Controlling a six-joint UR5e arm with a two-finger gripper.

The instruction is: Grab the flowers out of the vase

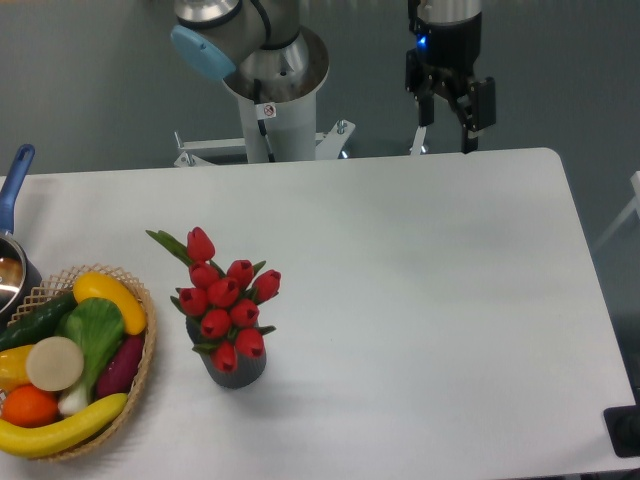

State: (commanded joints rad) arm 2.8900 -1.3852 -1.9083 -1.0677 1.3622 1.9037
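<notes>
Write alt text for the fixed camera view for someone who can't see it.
Red tulip flowers stand in a small dark vase on a white table, beside a wicker basket of produce. The gripper hangs open over the far edge.

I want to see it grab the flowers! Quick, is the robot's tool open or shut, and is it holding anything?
Tool: open, holding nothing, far from the flowers.

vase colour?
Dark grey; the vase shows in the fixed camera view, mostly hidden under the red flowers.
</notes>
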